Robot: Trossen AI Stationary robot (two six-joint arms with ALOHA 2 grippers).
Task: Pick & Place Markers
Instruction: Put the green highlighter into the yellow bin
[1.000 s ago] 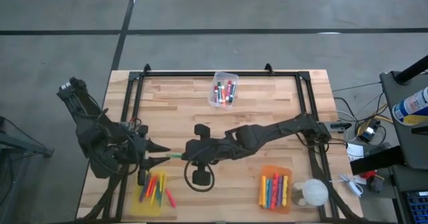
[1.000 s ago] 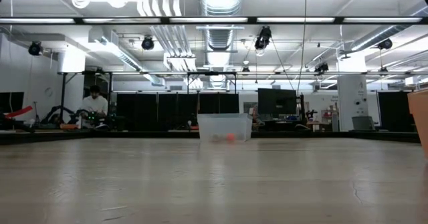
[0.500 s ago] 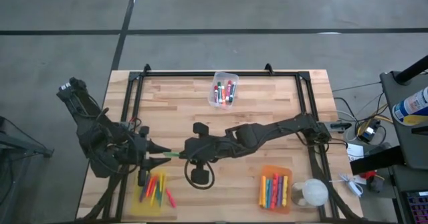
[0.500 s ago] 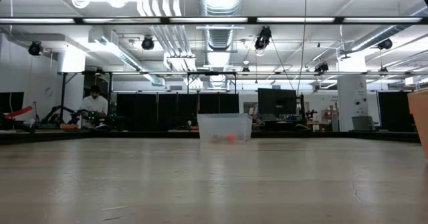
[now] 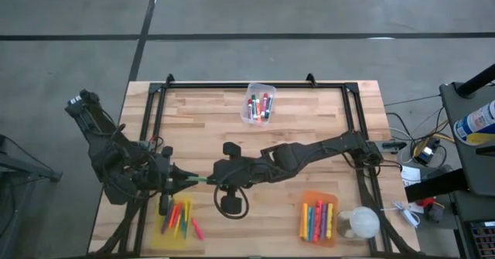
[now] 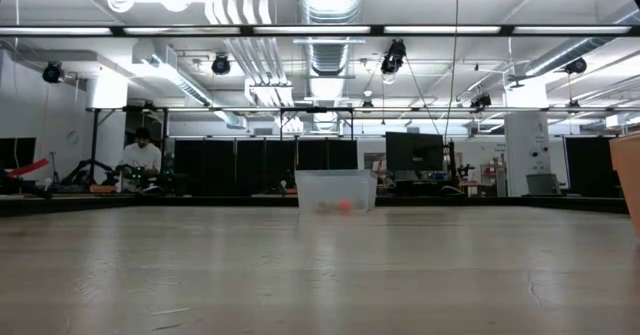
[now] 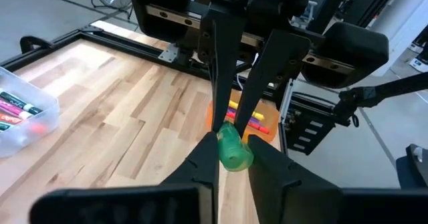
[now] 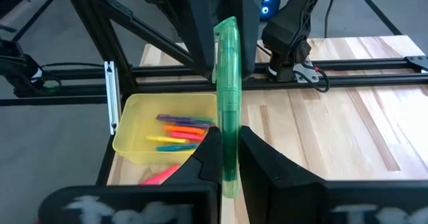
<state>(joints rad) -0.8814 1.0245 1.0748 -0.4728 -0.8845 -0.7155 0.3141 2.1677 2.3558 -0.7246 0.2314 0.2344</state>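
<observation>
A green marker [image 5: 200, 179] is shown held between the two grippers above the near-left part of the wooden bench [image 5: 309, 127]. The left gripper [image 5: 188, 179] points right, its jaws closed together on one end of the marker; in the left wrist view the green marker [image 7: 233, 148] is seen end-on, pinched between that arm's own fingers [image 7: 204, 160]. The right gripper [image 5: 214, 178] reaches across from the right side of the bench and points left, its jaws clamped on the other end; in the right wrist view the green marker [image 8: 227, 103] is seen lengthwise, extending away from the right gripper [image 8: 229, 158] toward the left arm.

A yellow bin [image 5: 158, 240] is seen at the near-left corner, with orange, yellow, pink and green markers [image 5: 179, 218] lying in it and a pink one on the bench beside it; the same yellow bin [image 8: 130, 127] appears in the right wrist view. An orange bin [image 5: 334, 199] at the near right holds a row of markers [image 5: 316, 219], and a whitish round object [image 5: 360, 223] lies just beside it. A clear bin [image 5: 271, 90] at the far middle edge holds red, green and dark markers [image 5: 259, 107]; in the low view it appears as a clear bin [image 6: 336, 190] with something orange inside
</observation>
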